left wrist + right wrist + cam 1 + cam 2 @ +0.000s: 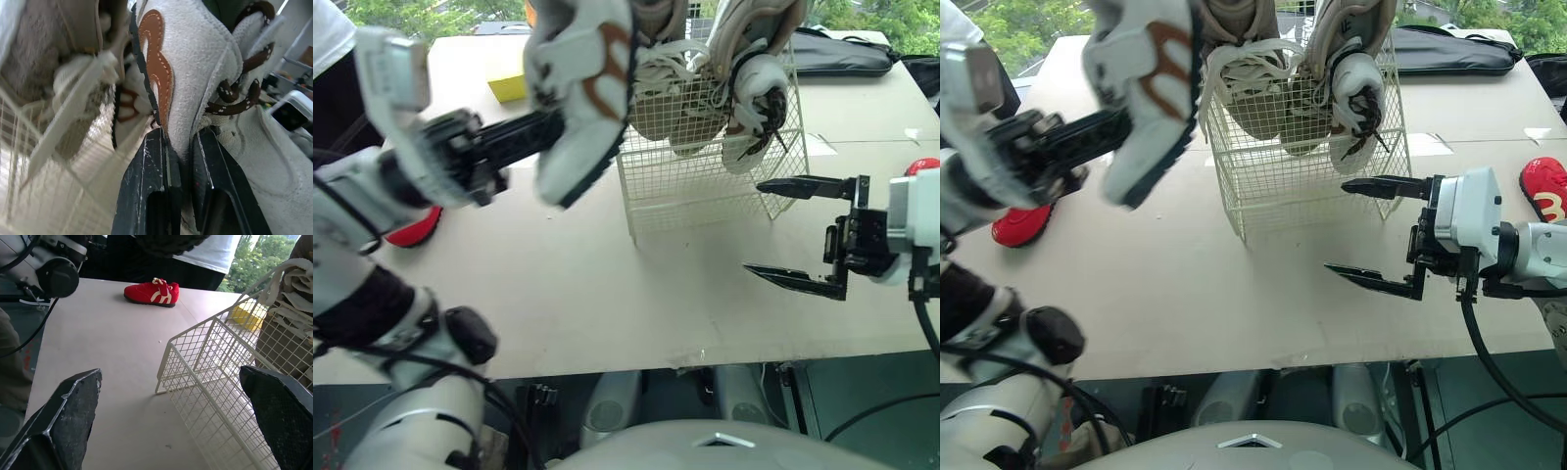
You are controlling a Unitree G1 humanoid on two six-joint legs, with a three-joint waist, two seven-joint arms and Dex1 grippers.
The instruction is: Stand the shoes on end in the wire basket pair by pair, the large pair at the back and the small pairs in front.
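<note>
White sneaker (578,88) was airborne, just left of the wire basket (695,191)

Your left gripper (546,125) was clamped on its soft suede side by the brown logo (156,58); your right gripper (754,225) hung wide apart near the basket's front corner, empty. Looked light but floppy to me, and the laces (244,93) could've snagged the wire. Stiffer heel seemed the better hold.

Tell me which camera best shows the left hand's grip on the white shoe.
The left wrist view: the left hand is shut on the white shoe beside its brown patch. Both eye views show the shoe held high beside the wire basket, with the grip seen from the side.
</note>
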